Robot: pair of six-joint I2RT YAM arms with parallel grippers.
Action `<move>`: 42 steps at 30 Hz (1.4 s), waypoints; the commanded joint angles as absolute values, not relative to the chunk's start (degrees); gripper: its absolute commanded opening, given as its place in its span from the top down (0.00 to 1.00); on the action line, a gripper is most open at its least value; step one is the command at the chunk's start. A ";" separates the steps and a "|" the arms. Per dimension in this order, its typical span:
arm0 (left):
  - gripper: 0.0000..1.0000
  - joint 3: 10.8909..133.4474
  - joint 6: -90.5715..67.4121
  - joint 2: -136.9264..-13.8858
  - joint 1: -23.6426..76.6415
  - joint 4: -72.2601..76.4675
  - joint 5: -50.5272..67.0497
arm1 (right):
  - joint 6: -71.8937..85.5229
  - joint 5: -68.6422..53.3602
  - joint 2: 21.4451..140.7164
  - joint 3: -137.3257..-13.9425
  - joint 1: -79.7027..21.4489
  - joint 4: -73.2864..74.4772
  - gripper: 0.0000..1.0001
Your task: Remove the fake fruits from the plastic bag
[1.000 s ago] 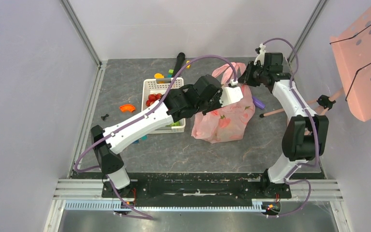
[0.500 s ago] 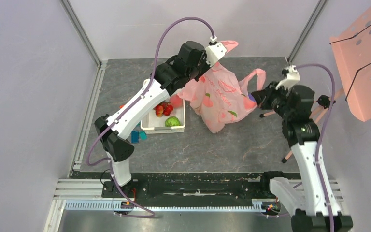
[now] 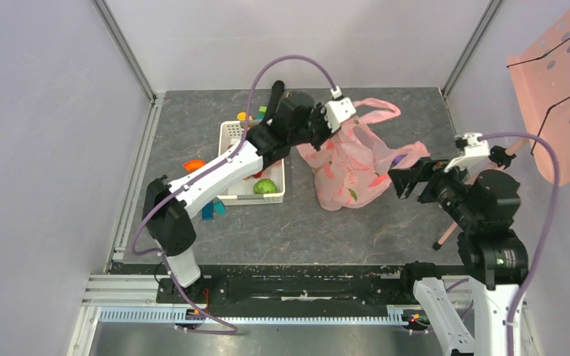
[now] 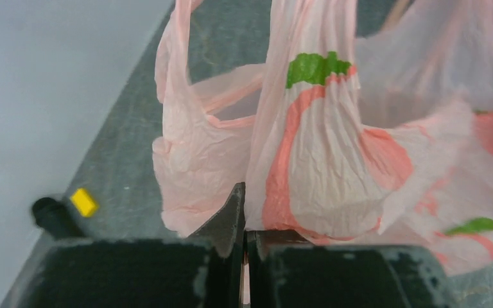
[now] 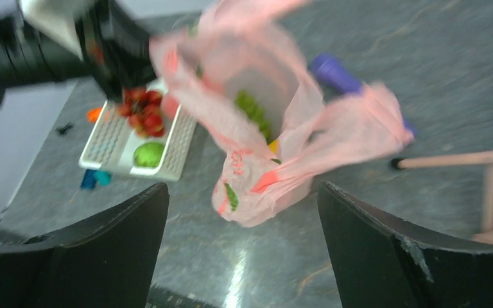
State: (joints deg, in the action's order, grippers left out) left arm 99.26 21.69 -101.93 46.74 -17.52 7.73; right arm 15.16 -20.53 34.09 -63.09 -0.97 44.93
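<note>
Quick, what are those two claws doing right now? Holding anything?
Left gripper: closed, pinching the pink plastic bag.
Right gripper: open, holding nothing.

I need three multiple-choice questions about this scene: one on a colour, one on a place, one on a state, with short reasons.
1. What colour is the cylinder beside the plastic bag?
A yellow
B purple
C white

2. Where is the green watermelon?
A in the white basket
B in the plastic bag
C under the cylinder

3. How is the right end effector?
A shut on the bag
B shut on a fruit
C open, holding nothing

Answers:
1 B: the right wrist view shows it purple.
2 A: it lies on the basket floor.
3 C: its fingers stand wide apart.
</note>
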 commanded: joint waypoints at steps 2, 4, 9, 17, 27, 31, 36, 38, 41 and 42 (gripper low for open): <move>0.98 82.98 22.87 -91.70 46.85 7.34 20.14 | 10.19 -7.53 36.19 -69.64 -1.05 49.54 0.15; 0.98 79.78 22.96 -89.86 46.85 11.18 20.08 | 10.74 -8.51 37.76 -69.48 -1.05 47.48 0.21; 0.98 79.50 23.66 -88.88 46.85 10.88 21.99 | 12.76 -12.48 41.83 -68.74 -1.05 39.04 0.52; 0.98 79.28 23.72 -88.36 46.76 12.04 23.10 | 13.34 -15.63 48.18 -59.35 -1.05 29.29 0.78; 0.98 78.37 24.20 -88.36 46.29 12.01 23.65 | 9.68 -30.37 49.96 -49.01 -1.42 26.00 0.83; 0.98 79.89 22.73 -89.50 45.57 9.76 23.46 | 10.91 -32.02 43.93 -43.74 -4.58 28.29 0.82; 0.98 81.69 20.65 -90.67 45.53 5.87 24.04 | 19.01 -29.17 35.27 -36.49 -15.35 25.24 0.84; 0.98 81.55 19.68 -90.87 45.53 5.33 25.98 | 23.36 -27.15 33.11 -34.44 -20.29 22.97 0.85; 0.98 80.93 17.91 -91.32 45.53 6.41 30.48 | 28.25 -24.22 31.33 -31.24 -27.49 17.98 0.86; 0.98 80.71 17.06 -91.55 45.53 7.09 32.05 | 28.89 -22.87 31.67 -30.72 -29.74 16.93 0.86</move>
State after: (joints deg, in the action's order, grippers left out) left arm 78.98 21.17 -90.61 45.71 5.54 25.15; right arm 21.28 -27.49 32.12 -33.17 -23.07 24.51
